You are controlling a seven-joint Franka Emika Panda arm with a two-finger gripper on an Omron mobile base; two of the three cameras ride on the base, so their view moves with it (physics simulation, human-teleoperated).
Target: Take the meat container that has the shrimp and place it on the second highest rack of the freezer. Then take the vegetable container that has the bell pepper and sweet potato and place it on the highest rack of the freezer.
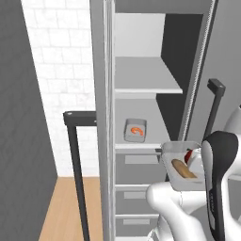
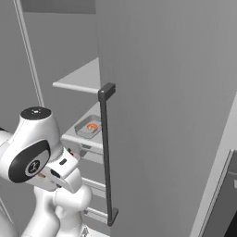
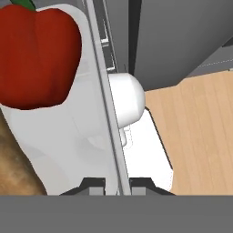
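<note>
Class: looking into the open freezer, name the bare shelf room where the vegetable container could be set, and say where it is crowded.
The highest rack is bare from the left wall to its front lip. The rack below is partly taken: the shrimp container sits near its front, with some room behind. The vegetable container, shut in the gripper, crowds the space before the drawers.

A: Item — arm (image 1: 179, 207), glossy white shell, rounded segments that bulge at each joint.

B: Joint trim?

A: Dark. In the left base view a long black band (image 1: 217, 188) curves down the side of one white link. In the right base view a black oval panel (image 2: 28, 160) sits in the big rounded housing, with a small pale mark at its centre.

B: Top of that housing?

A: A flat black cap (image 2: 36, 112) dotted with tiny pale specks, maybe screws — too small to tell.

B: Fingers?

A: Two small dark fingertips (image 3: 93, 185), squared, grey-faced
</note>
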